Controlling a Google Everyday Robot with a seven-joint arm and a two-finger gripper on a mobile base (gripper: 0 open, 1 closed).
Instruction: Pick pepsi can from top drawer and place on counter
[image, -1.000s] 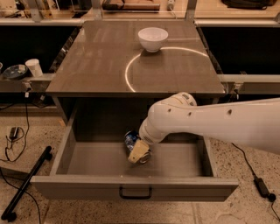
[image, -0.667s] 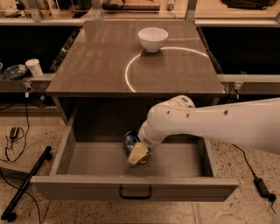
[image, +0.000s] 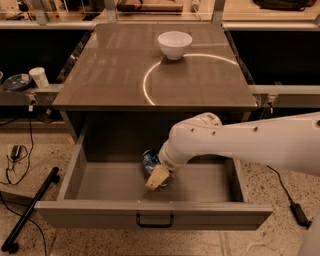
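- Gripper (image: 157, 177) is reaching down into the top drawer (image: 90, 212), sitting mid-width over the drawer floor and against the pepsi can (image: 148, 160). Cannot tell if it is clamped or loose.
- Pepsi can is lying tilted near the back edge of the drawer floor, mid-width, partly hidden by the gripper.
- Risk: the can is dented, rounded, slick metal, so it is likely slipping or rolling off toward the back wall if the hold is shallow.
- Risk: the bulky white arm (image: 240, 142) is passing right under the counter (image: 110, 70) front edge, so a straight lift is probably knocking the can or wrist there.
- Risk: the glossy hard counter could let a tilted can roll once placed there. White bowl (image: 174, 44) is sitting near the back edge.
- Drawer is a matte grey box with a dark metal handle (image: 155, 220).
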